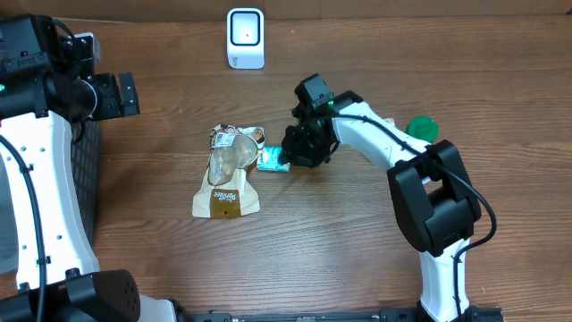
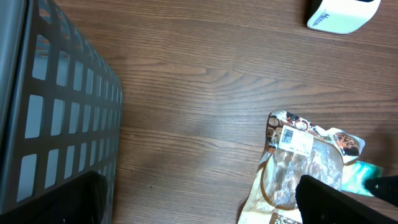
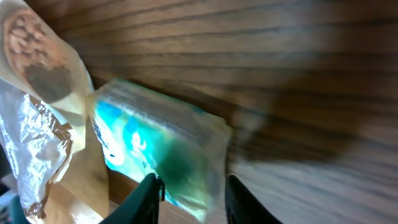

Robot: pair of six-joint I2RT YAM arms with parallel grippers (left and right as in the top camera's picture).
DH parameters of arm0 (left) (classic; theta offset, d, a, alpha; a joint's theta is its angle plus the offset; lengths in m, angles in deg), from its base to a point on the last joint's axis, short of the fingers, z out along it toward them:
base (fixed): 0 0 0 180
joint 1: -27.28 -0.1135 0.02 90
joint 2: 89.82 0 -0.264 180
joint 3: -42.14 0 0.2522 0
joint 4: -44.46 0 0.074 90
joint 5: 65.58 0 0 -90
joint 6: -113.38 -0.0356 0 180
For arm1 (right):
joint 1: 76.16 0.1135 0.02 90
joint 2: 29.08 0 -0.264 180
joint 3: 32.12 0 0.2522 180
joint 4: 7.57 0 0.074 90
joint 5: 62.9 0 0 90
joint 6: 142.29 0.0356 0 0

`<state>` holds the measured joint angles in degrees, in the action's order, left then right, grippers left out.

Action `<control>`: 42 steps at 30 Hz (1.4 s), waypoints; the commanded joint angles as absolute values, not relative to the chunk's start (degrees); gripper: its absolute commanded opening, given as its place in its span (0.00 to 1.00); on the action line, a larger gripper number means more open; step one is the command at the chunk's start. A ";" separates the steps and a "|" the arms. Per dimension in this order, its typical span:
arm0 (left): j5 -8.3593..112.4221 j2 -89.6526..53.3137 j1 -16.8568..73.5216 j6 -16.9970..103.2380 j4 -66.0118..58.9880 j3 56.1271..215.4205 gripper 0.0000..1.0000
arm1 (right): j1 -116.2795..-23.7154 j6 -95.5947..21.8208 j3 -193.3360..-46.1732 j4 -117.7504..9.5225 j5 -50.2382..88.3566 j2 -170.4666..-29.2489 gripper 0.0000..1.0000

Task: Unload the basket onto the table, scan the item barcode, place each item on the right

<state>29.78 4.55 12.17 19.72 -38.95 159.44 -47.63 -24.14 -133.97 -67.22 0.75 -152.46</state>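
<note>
Setting: a robot test bench, probably a lab mock-up of a shop checkout; the room beyond is out of frame. Evidence: two white-and-black arms (image 1: 384, 139) mounted at one wood-grain table (image 1: 357, 268). White scanner (image 1: 245, 38) stands well beyond the right gripper (image 1: 288, 159). Dark gridded bin (image 2: 68, 118) sits just beside the left gripper (image 1: 132, 94). Printed snack bag (image 1: 228, 174) lies just left of the right gripper.

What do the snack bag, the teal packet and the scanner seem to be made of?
Snack bag: thin plastic film, glossy, partly clear; it crinkles and glints. Teal packet: probably glossy plastic wrap; blurred here. Scanner: hard white plastic, smooth, it seems.
</note>
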 commanded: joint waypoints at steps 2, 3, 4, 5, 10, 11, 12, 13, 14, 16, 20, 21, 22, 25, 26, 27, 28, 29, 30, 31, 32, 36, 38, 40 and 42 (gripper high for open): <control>29.80 4.64 11.93 18.24 -38.93 160.19 0.99 | -47.56 -20.01 -130.61 -63.35 -3.03 -152.08 0.25; 29.80 4.64 11.93 18.24 -38.93 160.19 0.99 | -47.58 -19.36 -130.10 -62.76 -2.98 -152.43 0.24; 29.78 4.64 11.93 18.24 -38.93 160.19 1.00 | -47.58 -19.23 -129.58 -62.12 -2.98 -152.72 0.21; 29.80 4.64 11.93 18.24 -38.93 160.19 1.00 | -47.63 -19.23 -129.08 -61.49 -2.94 -152.94 0.18; 29.80 4.64 11.93 18.24 -38.93 160.19 1.00 | -48.59 -19.27 -128.60 -61.43 -2.94 -152.87 0.04; 29.80 4.64 11.93 18.24 -38.93 160.19 1.00 | -48.98 -19.29 -128.84 -62.15 -3.05 -152.85 0.04; 29.80 4.64 11.93 18.24 -38.93 160.19 0.99 | -49.35 -19.34 -129.16 -63.02 -3.05 -152.78 0.04; 29.78 4.64 11.93 18.24 -38.93 160.19 0.99 | -49.81 -19.64 -129.54 -64.14 -3.14 -152.59 0.04; 29.78 4.64 11.93 18.24 -38.93 160.19 0.99 | -50.56 -20.30 -129.99 -65.67 -3.66 -152.13 0.04; 29.80 4.64 11.93 18.24 -38.93 160.19 0.99 | -52.09 -23.12 -130.52 -67.52 -6.42 -150.77 0.04; 29.80 4.64 11.93 18.24 -38.93 160.19 1.00 | -55.95 -24.49 -130.91 -70.87 -10.50 -146.07 0.04; 29.80 4.64 11.93 18.24 -38.93 160.19 1.00 | -58.07 -24.47 -130.91 -71.70 -13.56 -143.41 0.04; 29.80 4.64 11.93 18.24 -38.93 160.19 0.99 | -59.30 -24.47 -130.91 -72.09 -15.92 -142.07 0.04; 29.80 4.64 11.93 18.24 -38.93 160.19 0.99 | -63.30 -24.38 -130.91 -72.70 -26.90 -138.53 0.04; 29.80 4.64 11.93 18.24 -38.93 160.19 1.00 | -64.37 -23.95 -130.91 -72.70 -30.28 -137.81 0.04; 29.78 4.64 11.93 18.24 -38.93 160.19 1.00 | -65.44 -23.38 -130.91 -72.70 -33.71 -137.18 0.04; 29.80 4.64 11.93 18.24 -38.93 160.19 0.99 | -66.40 -22.55 -130.91 -72.68 -36.88 -136.70 0.04; 29.80 4.64 11.93 18.24 -38.93 160.19 0.99 | -67.32 -21.02 -130.91 -72.68 -39.75 -136.41 0.04; 29.78 4.64 11.93 18.24 -38.93 160.19 0.99 | -68.13 -18.94 -130.91 -72.75 -42.52 -136.35 0.04; 29.78 4.64 11.93 18.24 -38.93 160.19 0.99 | -68.59 -17.13 -130.91 -73.14 -44.31 -136.35 0.04; 29.80 4.64 11.93 18.24 -38.93 160.19 0.99 | -69.13 -14.26 -130.91 -74.17 -46.22 -136.35 0.04; 29.80 4.64 11.93 18.24 -38.93 160.19 1.00 | -70.01 -6.77 -130.91 -77.47 -48.97 -136.35 0.04; 29.80 4.64 11.93 18.24 -38.93 160.19 1.00 | -70.03 -5.54 -130.91 -78.93 -49.10 -136.35 0.04; 29.78 4.64 11.93 18.24 -38.93 160.19 0.99 | -69.96 -5.57 -130.91 -80.05 -49.12 -136.35 0.04; 29.80 4.64 11.93 18.24 -38.93 160.19 1.00 | -69.94 -5.57 -130.91 -81.60 -49.12 -136.35 0.04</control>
